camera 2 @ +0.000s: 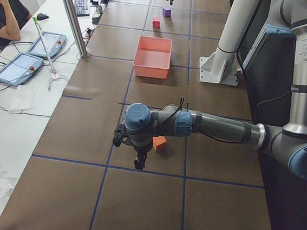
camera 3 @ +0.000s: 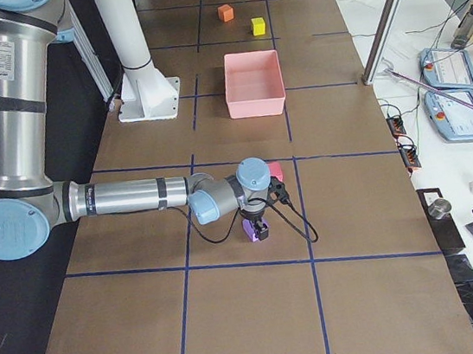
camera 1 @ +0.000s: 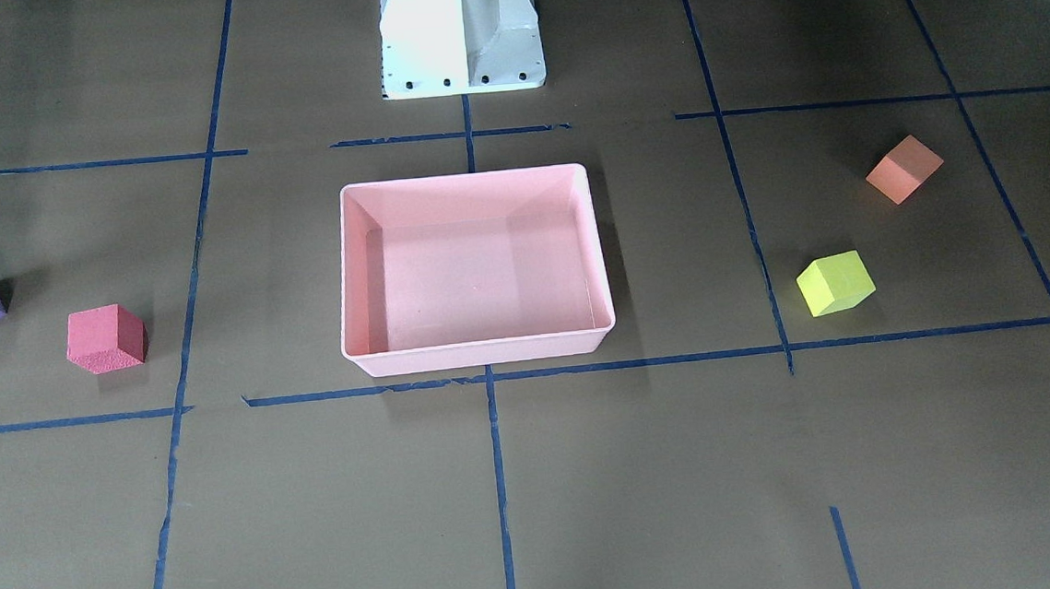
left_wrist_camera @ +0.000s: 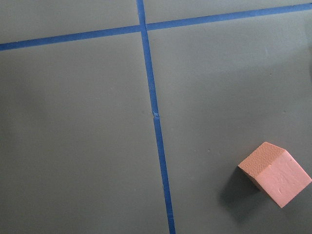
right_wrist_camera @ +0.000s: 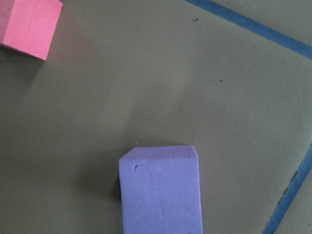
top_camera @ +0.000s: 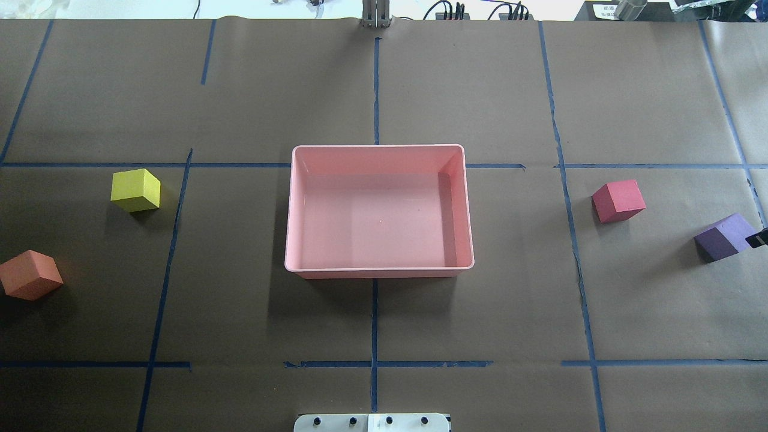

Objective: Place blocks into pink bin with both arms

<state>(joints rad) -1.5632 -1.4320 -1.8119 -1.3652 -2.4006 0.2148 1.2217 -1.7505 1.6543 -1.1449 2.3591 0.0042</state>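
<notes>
The pink bin stands empty at the table's middle. The yellow-green block and the orange block lie on my left side, the red block and the purple block on my right. My left gripper points down at the table just beside the orange block; I cannot tell whether it is open or shut. My right gripper hangs right over the purple block, which fills the bottom of the right wrist view. Its fingers do not show clearly, so I cannot tell its state.
The white pedestal base stands behind the bin. Blue tape lines divide the brown table cover into squares. A person sits at the side bench with tablets and a metal post.
</notes>
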